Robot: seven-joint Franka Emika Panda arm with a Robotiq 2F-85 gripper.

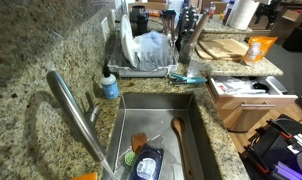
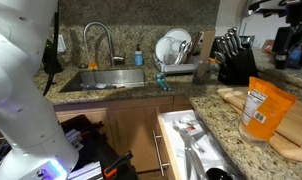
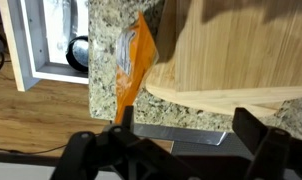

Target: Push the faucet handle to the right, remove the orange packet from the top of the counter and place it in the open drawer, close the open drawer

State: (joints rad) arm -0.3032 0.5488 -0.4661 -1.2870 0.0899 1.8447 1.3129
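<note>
Your end effector (image 3: 176, 158) fills the bottom of the wrist view, its two dark fingers (image 3: 89, 152) spread wide apart with nothing between them. Just past them lies the speckled granite counter (image 3: 111, 35). On it the orange packet (image 3: 137, 62) stands on edge, pressed along the side of the pale wooden cutting board (image 3: 231, 50). It shows left of the midline between your fingers, and neither finger touches it.

Beside the counter's edge the drawer (image 3: 39, 45) stands open, white inside, with a round dark object (image 3: 79, 52) in it. In both exterior views the packet is upright at the board's corner, near the counter's front edge and above the pulled-out drawer, which holds a scatter of utensils (image 2: 196, 148).

Further along you have a black knife block (image 2: 231, 62), then a dish rack (image 2: 174, 48) with white plates. Next come a blue soap bottle (image 1: 110, 87) and the sink (image 1: 196, 120), where a wooden spoon (image 1: 178, 132) lies. Farthest from the packet is the curved spout (image 1: 71, 105). The faucet handle (image 1: 92, 107) is a short lever at its side, too small for you to read its angle.
</note>
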